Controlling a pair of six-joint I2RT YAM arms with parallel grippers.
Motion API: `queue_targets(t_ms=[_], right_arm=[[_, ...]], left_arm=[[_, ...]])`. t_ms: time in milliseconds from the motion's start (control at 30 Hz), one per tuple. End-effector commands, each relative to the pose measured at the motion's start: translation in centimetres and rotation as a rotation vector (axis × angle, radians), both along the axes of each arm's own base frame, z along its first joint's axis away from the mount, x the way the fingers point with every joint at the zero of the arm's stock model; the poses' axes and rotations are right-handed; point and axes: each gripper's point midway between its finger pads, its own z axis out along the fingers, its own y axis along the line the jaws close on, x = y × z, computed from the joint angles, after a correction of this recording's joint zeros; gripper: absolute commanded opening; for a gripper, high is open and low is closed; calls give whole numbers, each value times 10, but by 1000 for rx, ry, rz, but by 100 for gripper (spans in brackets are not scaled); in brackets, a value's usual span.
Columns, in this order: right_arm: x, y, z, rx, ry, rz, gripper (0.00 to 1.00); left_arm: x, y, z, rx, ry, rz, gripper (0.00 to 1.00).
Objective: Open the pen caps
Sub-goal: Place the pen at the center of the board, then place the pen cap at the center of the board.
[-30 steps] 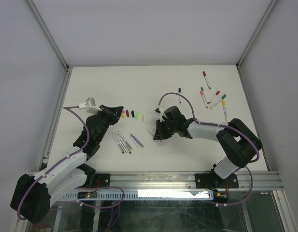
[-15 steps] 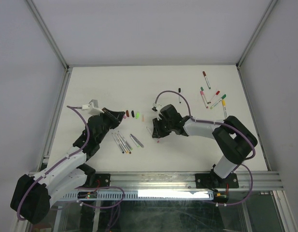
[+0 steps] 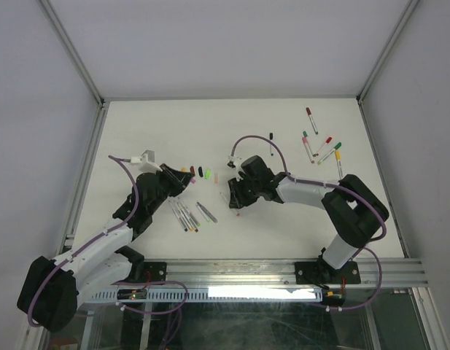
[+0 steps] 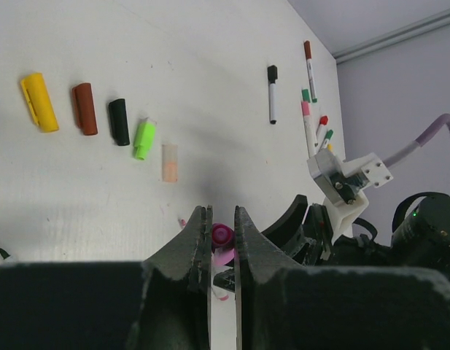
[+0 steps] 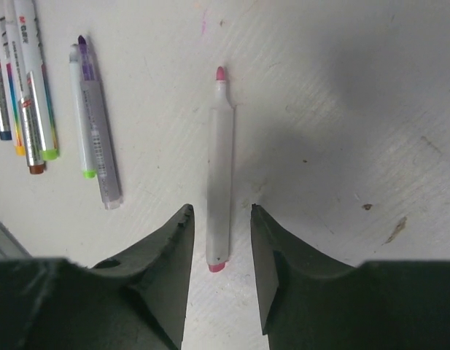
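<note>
My right gripper (image 5: 221, 213) stands partly open over the tabletop (image 5: 341, 109), with the uncapped pink pen (image 5: 220, 168) lying loose between its jaws. My left gripper (image 4: 222, 216) is pinched almost shut on what looks like the pink cap (image 4: 223, 235). I judge this pen finished. Next I carry the cap to the row of pen caps (image 4: 119, 122), beside the pale orange one (image 4: 170, 162), then send an arm for the black-capped pen (image 4: 272, 93).

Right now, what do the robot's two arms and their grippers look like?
Both the left arm and right arm have white links between bulky black joints, and purple cables loop along both. The left gripper and right gripper have dark, curved, tapering fingers. A small white block tops the left wrist.
</note>
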Motion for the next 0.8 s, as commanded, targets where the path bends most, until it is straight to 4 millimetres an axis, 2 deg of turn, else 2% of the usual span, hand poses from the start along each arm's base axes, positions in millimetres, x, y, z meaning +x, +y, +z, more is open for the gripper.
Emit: queue_targets(t_ms=[0,67,167,267,367,467,733,767], right_arm=[[3,13,48,87,-93,130,40],[7,7,62,128,-91,164,41],[0,-1,86,232,-85,291,44],[-4,-16,107,292,-136,427,44],[-2,-33,119,300,-176,457,44],[3,-47,126,297,-214,457,44],[24,-78,127,254,-249,373,44],[26,-81,127,248,-250,364,44]], left_arm=[[5,-15,23,-6,-55,-80,0],[5,-20,20,3,-44,-102,0],[5,-29,18,19,-39,-114,0],[4,-41,14,48,-28,-114,0],[3,-58,10,98,-12,-120,0],[3,-77,5,139,8,-142,0],[14,-121,-23,245,145,-196,0],[16,-126,-35,274,175,-204,0]])
